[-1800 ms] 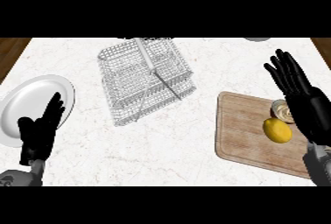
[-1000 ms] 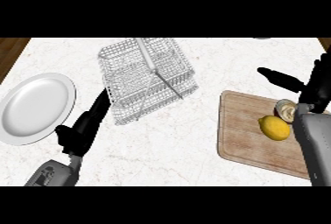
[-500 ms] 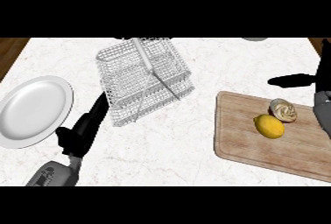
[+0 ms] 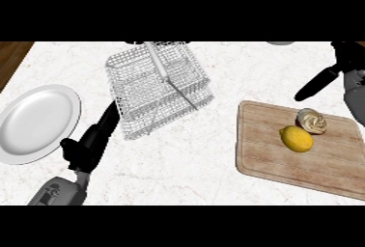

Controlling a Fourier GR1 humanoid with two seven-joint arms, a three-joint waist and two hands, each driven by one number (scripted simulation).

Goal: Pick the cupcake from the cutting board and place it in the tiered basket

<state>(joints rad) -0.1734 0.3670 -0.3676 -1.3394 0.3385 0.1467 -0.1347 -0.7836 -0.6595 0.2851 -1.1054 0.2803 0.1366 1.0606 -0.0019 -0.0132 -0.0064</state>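
Note:
The cupcake (image 4: 312, 120), pale frosting in a brown wrapper, stands on the wooden cutting board (image 4: 274, 161) at the right, touching a yellow lemon (image 4: 296, 138). My right hand (image 4: 322, 81) is above and right of the board, at the view's edge, apart from the cupcake, with a straight digit pointing down-left; it holds nothing. The wire tiered basket (image 4: 160, 87) stands at the upper middle. My left hand (image 4: 91, 141) lies open beside the basket's lower left corner, fingers straight and pointing up along it.
A white plate (image 4: 35, 120) lies at the left, close to my left hand. A grey object (image 4: 281, 42) peeks in at the top edge. The counter's wooden edge (image 4: 10, 53) shows at the top left.
My right hand rose from over the board to the upper right edge, uncovering the cupcake. My left hand shifted right, from the plate to the basket's corner.

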